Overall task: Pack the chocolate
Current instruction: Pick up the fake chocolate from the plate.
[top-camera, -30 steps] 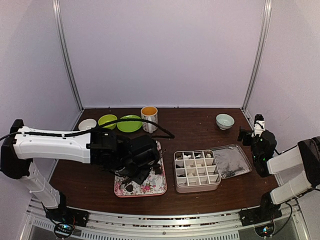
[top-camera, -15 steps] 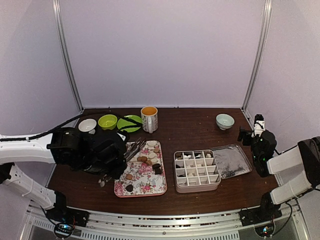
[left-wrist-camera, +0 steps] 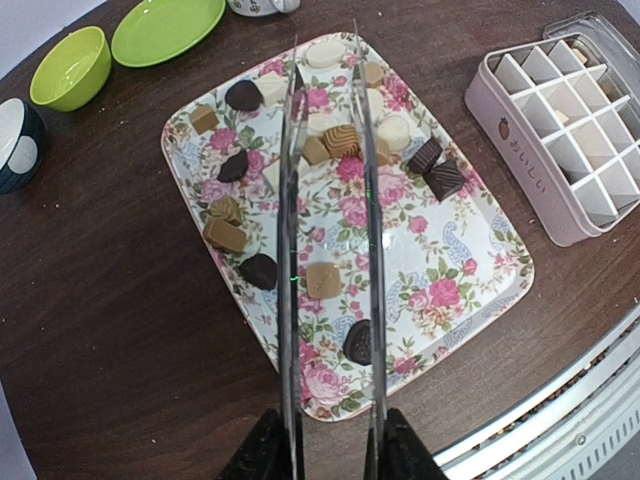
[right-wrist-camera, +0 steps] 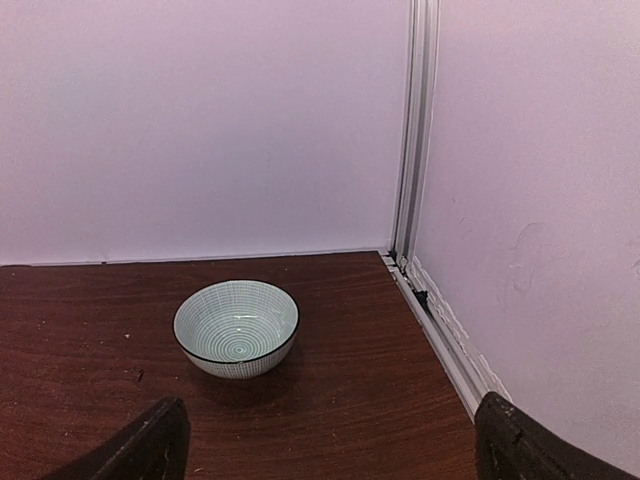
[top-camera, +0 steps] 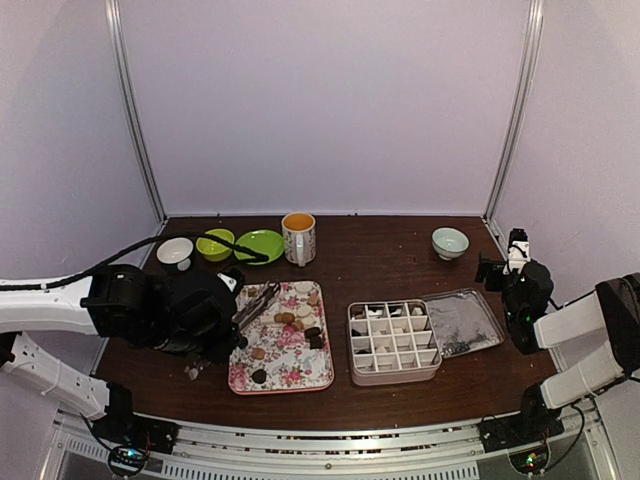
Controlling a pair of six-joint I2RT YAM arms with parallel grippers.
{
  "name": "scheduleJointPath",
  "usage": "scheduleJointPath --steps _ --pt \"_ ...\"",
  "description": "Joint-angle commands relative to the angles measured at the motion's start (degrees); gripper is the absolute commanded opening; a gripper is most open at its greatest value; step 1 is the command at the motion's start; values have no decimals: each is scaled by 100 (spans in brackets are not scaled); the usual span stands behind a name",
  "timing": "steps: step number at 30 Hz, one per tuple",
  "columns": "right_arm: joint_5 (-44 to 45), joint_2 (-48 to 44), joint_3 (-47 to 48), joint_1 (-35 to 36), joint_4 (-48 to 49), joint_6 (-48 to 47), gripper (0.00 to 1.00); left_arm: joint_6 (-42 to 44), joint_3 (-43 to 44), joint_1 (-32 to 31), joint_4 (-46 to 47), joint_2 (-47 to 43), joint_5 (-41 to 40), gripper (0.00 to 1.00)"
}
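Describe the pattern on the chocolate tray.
The tray has pink roses on white; left wrist view shows it best.

Table, seen from above. Front, L of centre: tray w/ chocolates on it; tongs above its L part. Just R of tray: compartment box, a few pcs in its rear cells. Lid against box's R side. Behind tray: mug; to its L, in a row: plate, mid bowl, end bowl. Rear R: corner bowl.
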Motion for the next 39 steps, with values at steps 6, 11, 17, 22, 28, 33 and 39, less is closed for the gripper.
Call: scheduleJointPath --steps 6,11,17,22,28,33,39 --pt "10 16 71 -29 0 2 100 135 298 119 -99 165 -101 32" --pt "3 14 78 -26 4 3 100 182 400 175 -91 272 -82 31" --pt "1 14 75 -28 -1 3 100 202 396 193 -91 344 105 31" --pt "10 9 76 -27 -1 3 100 223 428 240 -124 381 289 31" --pt "10 9 74 -34 -2 3 100 262 436 316 -135 550 601 31" --pt "8 10 75 -29 -2 3 100 240 435 316 -115 663 653 31" --pt "9 13 78 -33 0 3 100 307 447 316 -89 604 644 31"
